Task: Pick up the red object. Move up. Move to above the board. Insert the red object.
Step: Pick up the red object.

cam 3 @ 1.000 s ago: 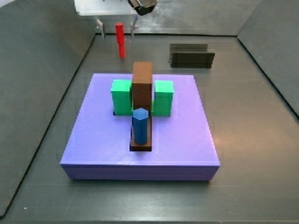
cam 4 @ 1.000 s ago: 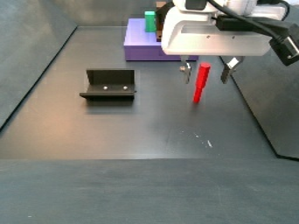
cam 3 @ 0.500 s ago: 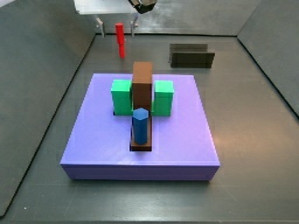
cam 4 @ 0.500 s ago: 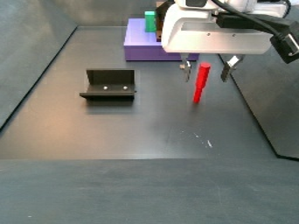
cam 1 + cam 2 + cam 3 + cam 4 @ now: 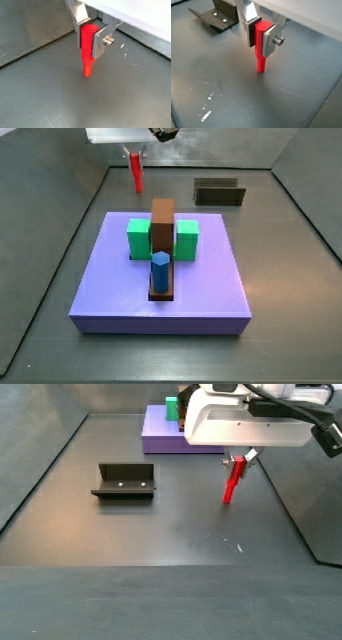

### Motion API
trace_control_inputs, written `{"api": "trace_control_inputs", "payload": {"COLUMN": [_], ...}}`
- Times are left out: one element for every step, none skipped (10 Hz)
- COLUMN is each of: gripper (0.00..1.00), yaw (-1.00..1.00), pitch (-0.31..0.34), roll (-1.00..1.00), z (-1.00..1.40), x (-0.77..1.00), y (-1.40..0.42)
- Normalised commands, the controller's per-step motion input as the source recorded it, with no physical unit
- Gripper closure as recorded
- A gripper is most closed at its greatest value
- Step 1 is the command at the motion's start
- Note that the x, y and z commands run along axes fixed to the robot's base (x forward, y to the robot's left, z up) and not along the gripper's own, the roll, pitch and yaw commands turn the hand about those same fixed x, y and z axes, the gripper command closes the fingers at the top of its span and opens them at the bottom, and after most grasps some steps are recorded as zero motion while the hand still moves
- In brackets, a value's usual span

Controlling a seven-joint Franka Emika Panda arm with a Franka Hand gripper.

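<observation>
Both wrist views: claw (image 5: pixel 89 33) clamps red object (image 5: pixel 87 55).

The hand (image 5: pixel 241 456), its plates closed on the red object (image 5: pixel 233 480), hangs over bare grey floor (image 5: pixel 160 534) beyond the far edge of the board (image 5: pixel 160 288); in both wrist views nothing lies under the peg's tip. On the board the brown bar (image 5: pixel 162 238) runs near to far down the middle, flanked by two green blocks (image 5: pixel 139 238), with the blue peg (image 5: pixel 159 271) upright at its near end. The fixture (image 5: pixel 124 480) stands well apart on the floor.
</observation>
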Motion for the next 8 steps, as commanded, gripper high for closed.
{"api": "trace_control_inputs", "payload": {"gripper": [1.00,1.00,1.00,1.00,1.00,1.00,1.00,1.00], "yaw": [0.00,0.00,0.00,0.00,0.00,0.00,0.00,0.00], "pitch": [0.000,0.000,0.000,0.000,0.000,0.000,0.000,0.000], "roll": [0.00,0.00,0.00,0.00,0.00,0.00,0.00,0.00], "z": [0.00,0.00,0.00,0.00,0.00,0.00,0.00,0.00], "x": [0.00,0.00,0.00,0.00,0.00,0.00,0.00,0.00], "y": [0.00,0.00,0.00,0.00,0.00,0.00,0.00,0.00]}}
